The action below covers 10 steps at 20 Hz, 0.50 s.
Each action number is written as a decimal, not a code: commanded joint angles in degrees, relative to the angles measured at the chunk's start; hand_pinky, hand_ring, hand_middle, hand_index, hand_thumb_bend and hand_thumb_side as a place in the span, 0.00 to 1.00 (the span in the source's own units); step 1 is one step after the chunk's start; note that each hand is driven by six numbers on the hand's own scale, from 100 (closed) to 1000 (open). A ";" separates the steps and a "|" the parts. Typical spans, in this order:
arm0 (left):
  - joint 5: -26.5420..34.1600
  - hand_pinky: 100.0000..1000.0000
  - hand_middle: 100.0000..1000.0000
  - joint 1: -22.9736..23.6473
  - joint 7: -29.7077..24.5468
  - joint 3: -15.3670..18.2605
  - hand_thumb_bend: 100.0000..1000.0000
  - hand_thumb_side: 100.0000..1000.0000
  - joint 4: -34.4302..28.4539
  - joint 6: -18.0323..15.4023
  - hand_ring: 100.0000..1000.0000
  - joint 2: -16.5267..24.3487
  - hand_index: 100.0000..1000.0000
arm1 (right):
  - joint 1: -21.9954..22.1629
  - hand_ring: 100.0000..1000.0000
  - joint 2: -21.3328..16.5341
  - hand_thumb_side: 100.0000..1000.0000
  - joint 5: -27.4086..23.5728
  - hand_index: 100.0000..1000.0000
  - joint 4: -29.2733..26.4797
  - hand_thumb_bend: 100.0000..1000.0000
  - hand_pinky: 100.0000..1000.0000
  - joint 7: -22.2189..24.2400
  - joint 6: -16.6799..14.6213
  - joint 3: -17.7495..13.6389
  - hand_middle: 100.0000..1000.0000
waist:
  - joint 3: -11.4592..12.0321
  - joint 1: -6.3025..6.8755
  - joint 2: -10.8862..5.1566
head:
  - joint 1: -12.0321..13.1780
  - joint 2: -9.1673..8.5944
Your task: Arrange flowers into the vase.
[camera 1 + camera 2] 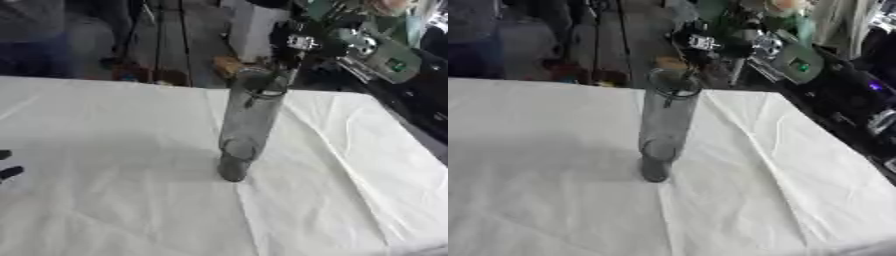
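Step in hand: insertion — the right hand [697, 45] comes in from the upper right and sits just above the mouth of the vase [665, 125], with a flower [785, 6] carried high near the top edge.
Right hand: blurred, dark; it looks curled round a thin stem [677, 92], though the fingers themselves are hard to make out.
Stem: a dark line shows inside the upper part of the glass — by my reading the lower end is already past the rim.
Vase: tall clear glass cylinder, upright, mid-worktop [544, 200] on a white cloth.
Left hand: only dark fingertips [9, 165] peek in at the left edge of the left eye view; whether relaxed or clenched, I cannot tell.
Next move: probably lower the stem straight down, keep it clear of the rim so the narrow vase is not tipped, then let go.
Writing: none readable — a pale patch on the right hand and a green spot on the arm behind it, no legible brand.
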 commanded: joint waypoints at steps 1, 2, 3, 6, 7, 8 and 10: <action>0.20 0.68 0.62 -0.97 -0.22 -0.33 0.94 0.75 -0.68 -0.05 0.95 0.96 0.77 | -1.26 0.38 -1.23 1.00 1.09 0.18 0.64 0.00 0.09 18.76 -18.97 -0.79 0.21 | 0.14 0.49 -0.35 | -0.15 -0.52; 0.20 0.68 0.62 -0.99 -0.24 -0.34 0.94 0.75 -0.68 -0.05 0.95 0.97 0.77 | -1.28 0.38 -1.17 1.00 1.31 0.19 0.78 0.00 0.09 18.76 -18.97 -0.76 0.21 | 0.22 0.48 -0.29 | -0.17 -0.51; 0.21 0.68 0.63 -1.00 -0.25 -0.35 0.94 0.75 -0.68 -0.05 0.95 0.98 0.77 | -1.31 0.38 -1.14 1.00 1.54 0.22 0.89 0.00 0.09 18.76 -18.97 -0.73 0.21 | 0.29 0.47 -0.22 | -0.17 -0.51; 0.22 0.68 0.63 -1.04 -0.28 -0.36 0.94 0.75 -0.68 -0.05 0.95 1.03 0.77 | -1.34 0.39 -1.06 1.00 2.18 0.29 1.07 0.00 0.10 18.76 -18.97 -0.63 0.21 | 0.41 0.43 -0.07 | -0.19 -0.47; 0.24 0.68 0.63 -1.05 -0.28 -0.36 0.94 0.75 -0.68 -0.05 0.95 1.05 0.78 | -1.35 0.39 -1.04 1.00 2.39 0.36 1.08 0.00 0.09 18.76 -18.97 -0.58 0.20 | 0.40 0.41 -0.02 | -0.21 -0.47; 0.25 0.68 0.63 -1.05 -0.29 -0.35 0.94 0.75 -0.68 -0.05 0.96 1.06 0.78 | -1.35 0.39 -1.03 1.00 2.60 0.38 1.08 0.00 0.09 18.76 -18.97 -0.50 0.20 | 0.39 0.40 0.02 | -0.21 -0.47; 0.26 0.68 0.63 -1.05 -0.33 -0.37 0.94 0.75 -0.67 -0.05 0.95 1.10 0.78 | -1.30 0.39 -1.07 1.00 3.06 0.48 1.07 0.00 0.09 18.76 -18.97 -0.36 0.20 | 0.35 0.38 0.10 | -0.21 -0.44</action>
